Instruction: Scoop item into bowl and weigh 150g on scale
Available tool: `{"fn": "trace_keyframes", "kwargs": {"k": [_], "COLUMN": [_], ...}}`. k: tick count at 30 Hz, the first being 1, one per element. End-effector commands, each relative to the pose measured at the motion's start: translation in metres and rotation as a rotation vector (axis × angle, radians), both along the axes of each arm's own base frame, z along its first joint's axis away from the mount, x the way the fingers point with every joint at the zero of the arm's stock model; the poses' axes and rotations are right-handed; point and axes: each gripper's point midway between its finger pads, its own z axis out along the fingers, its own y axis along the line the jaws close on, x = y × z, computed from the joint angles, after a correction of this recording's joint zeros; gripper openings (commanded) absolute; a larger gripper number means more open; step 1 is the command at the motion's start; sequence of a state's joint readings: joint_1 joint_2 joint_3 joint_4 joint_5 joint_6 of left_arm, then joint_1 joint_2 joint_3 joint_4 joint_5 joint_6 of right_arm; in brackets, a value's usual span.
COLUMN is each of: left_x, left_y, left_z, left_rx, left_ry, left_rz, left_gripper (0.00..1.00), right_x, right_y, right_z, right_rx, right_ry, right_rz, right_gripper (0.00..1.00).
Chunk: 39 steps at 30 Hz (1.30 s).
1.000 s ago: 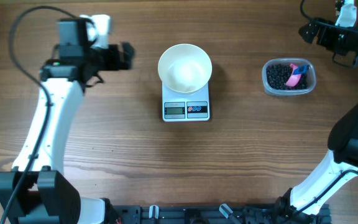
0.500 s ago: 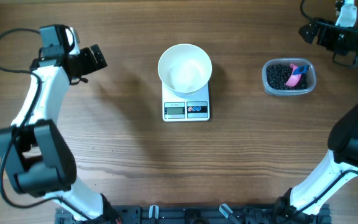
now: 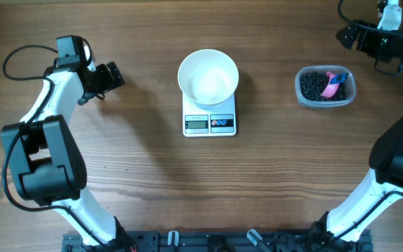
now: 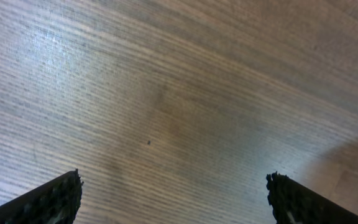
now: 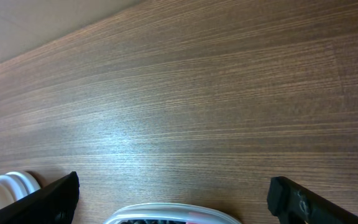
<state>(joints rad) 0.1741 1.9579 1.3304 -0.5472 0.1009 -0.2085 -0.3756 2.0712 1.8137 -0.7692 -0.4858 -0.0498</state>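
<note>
**Opening stage of the scoop-and-weigh task; no scooping is under way yet.** The bowl is sitting empty on the scale at the centre of the table. It is covering the scale's far part and leaving the display and buttons showing at the near edge.

The item is lying as a dark heap in a clear tub to the right, well apart from the scale. A pink scoop is resting on top of the heap.

The left gripper is hanging over bare wood to the left of the bowl, jaws spread wide and holding nothing. The right gripper is hanging beyond the tub's far side, likewise spread and empty.

The next move is probably calling for the left gripper to go to the bowl on the scale and move it beside the tub.

- **Display:** the digits are showing too small to read.
- **Scoop:** its handle and shape are blurring together.
- **Right arm**: it is running off the frame's edge.
- **White rim**: it is being cut off at the right wrist view's lower left and cannot be identified.
</note>
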Motion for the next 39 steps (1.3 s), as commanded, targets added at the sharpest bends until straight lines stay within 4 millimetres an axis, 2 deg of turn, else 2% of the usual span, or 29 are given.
{"fn": "trace_keyframes", "kwargs": {"k": [1,5,7,9,14,15,20,23,25,27,29,30,33,36,39], "left_x": [-0.014,-0.048,-0.062,-0.066,-0.062,-0.062,-0.073,-0.088,-0.106,-0.133,-0.153,-0.157,-0.16,-0.159,-0.146], "left_y": [0.003,0.011,0.006,-0.001,-0.035,-0.044,-0.112,-0.16,-0.193,-0.231,-0.26,-0.267,-0.272,-0.263,-0.262], "left_z": [-0.01,-0.019,-0.023,-0.025,-0.025,-0.025,-0.013,0.0,0.002,0.003,0.006,0.006,0.006,0.005,0.005], "left_rx": [0.0,0.049,0.068,0.067,0.087,0.088,0.125,0.182,0.203,0.109,0.018,0.016,0.04,0.043,0.042], "left_ry": [0.066,0.217,0.277,0.292,0.289,0.288,0.289,0.27,0.277,0.287,0.283,0.279,0.259,0.286,0.249], "left_rz": [0.023,0.161,0.158,0.141,0.032,-0.009,-0.27,-0.549,-0.778,-1.021,-1.137,-1.165,-1.256,-1.199,-1.158], "left_gripper": [1.0,1.0,1.0,1.0,1.0,0.96,0.91,0.98,1.0,1.0,1.0,1.0,1.0,1.0,1.0], "right_x": [0.004,0.004,0.004,0.004,0.004,0.004,0.004,0.004,0.004,0.004,0.004,0.004,0.004,0.004,0.004], "right_y": [0.0,0.0,0.0,0.0,0.0,0.0,0.0,0.0,0.0,0.0,0.0,0.0,0.0,0.0,0.0], "right_z": [0.0,0.0,0.0,0.0,0.0,0.0,0.0,0.0,0.0,0.0,0.0,0.0,0.0,0.0,0.0], "right_rx": [-0.007,-0.007,-0.007,-0.007,-0.008,-0.007,-0.008,-0.007,-0.007,-0.007,-0.007,-0.008,-0.008,-0.007,-0.008], "right_ry": [-0.004,-0.004,-0.004,-0.004,-0.004,-0.004,-0.004,-0.004,-0.004,-0.004,-0.004,-0.004,-0.004,-0.004,-0.004], "right_rz": [0.001,0.002,0.002,0.002,0.002,0.002,0.002,0.001,0.002,0.002,0.002,0.002,0.002,0.002,0.002], "right_gripper": [1.0,1.0,1.0,1.0,1.0,1.0,1.0,1.0,1.0,0.99,1.0,1.0,1.0,1.0,1.0]}}
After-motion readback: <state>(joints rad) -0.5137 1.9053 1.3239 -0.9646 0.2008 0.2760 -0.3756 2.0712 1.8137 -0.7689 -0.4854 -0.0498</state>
